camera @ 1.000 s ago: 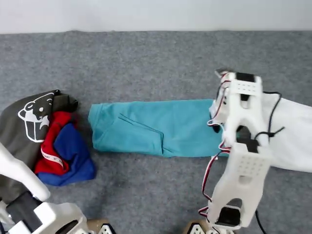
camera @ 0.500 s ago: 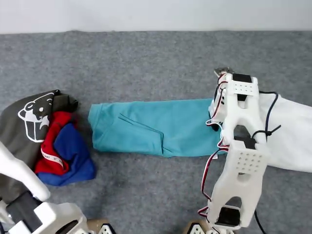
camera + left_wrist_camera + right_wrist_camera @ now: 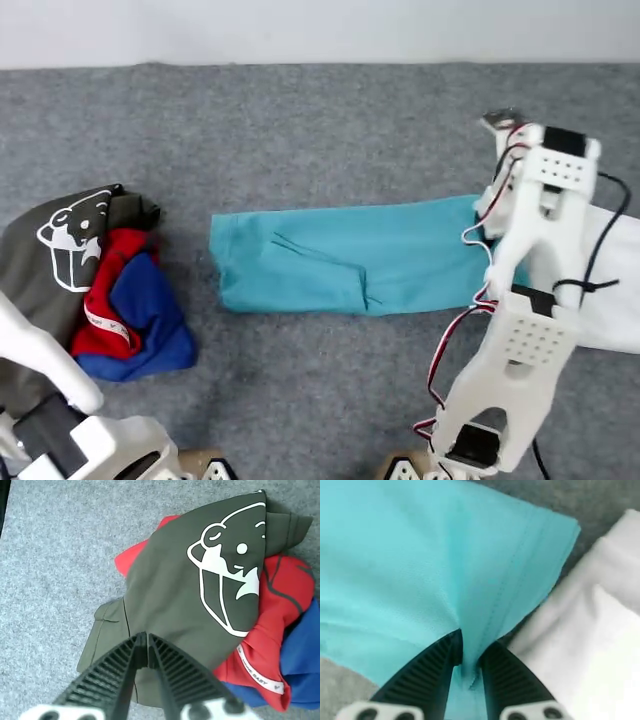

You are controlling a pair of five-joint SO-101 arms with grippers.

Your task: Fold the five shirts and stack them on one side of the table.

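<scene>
A teal shirt (image 3: 345, 264) lies folded lengthwise as a long strip across the middle of the grey table. My right gripper (image 3: 468, 655) is shut on the teal shirt (image 3: 410, 570), pinching a ridge of cloth at its right end, next to a white shirt (image 3: 612, 290) (image 3: 580, 630). At the left, a dark olive shirt with a white bear print (image 3: 60, 250) (image 3: 195, 600), a red shirt (image 3: 110, 290) (image 3: 270, 615) and a blue shirt (image 3: 150, 320) (image 3: 302, 655) lie in a heap. My left gripper (image 3: 147, 645) hangs shut above the olive shirt with nothing in it.
The right arm (image 3: 525, 330) rises from the front edge and covers part of the white shirt. The left arm's base (image 3: 60, 420) sits at the front left corner. Bare grey table (image 3: 320, 130) runs along the back, under a white wall.
My right gripper has pulled the teal shirt's right end to the right, and the whole strip slid that way. The heap and the left arm kept still.
</scene>
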